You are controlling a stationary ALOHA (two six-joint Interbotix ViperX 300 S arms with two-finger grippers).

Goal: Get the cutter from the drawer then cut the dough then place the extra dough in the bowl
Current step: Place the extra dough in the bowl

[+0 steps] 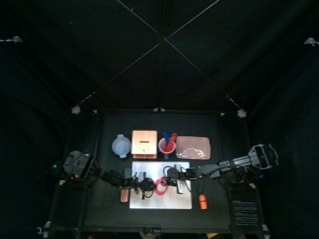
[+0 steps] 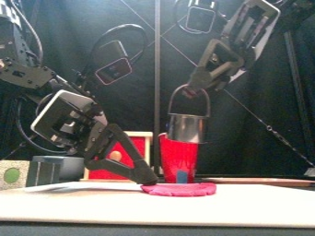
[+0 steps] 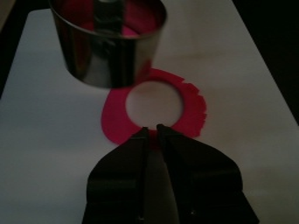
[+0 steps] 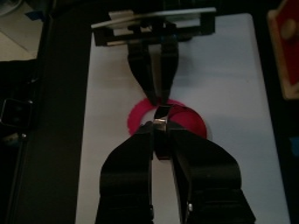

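Note:
A round metal cutter point(image 2: 185, 147) hangs just above the white cutting board point(image 3: 47, 114), with pink dough showing inside it point(image 3: 122, 13). My right gripper point(image 2: 187, 109) is shut on its wire handle point(image 4: 163, 118) from above. Below it a pink dough ring point(image 3: 176, 96) lies flat on the board, its middle cut out. My left gripper point(image 3: 152, 131) reaches in low from the left. Its jaws are part open at the ring's near edge, which they hide. The front view shows the ring point(image 2: 179, 190) under the cutter.
Behind the board stand the blue-grey bowl point(image 1: 121, 145) at the left, the wooden box point(image 1: 145, 143) with its red drawer front, a red cup point(image 1: 163, 142) and the pink tray point(image 1: 193, 147) at the right. Bare white board point(image 1: 162, 201) lies toward the table's front.

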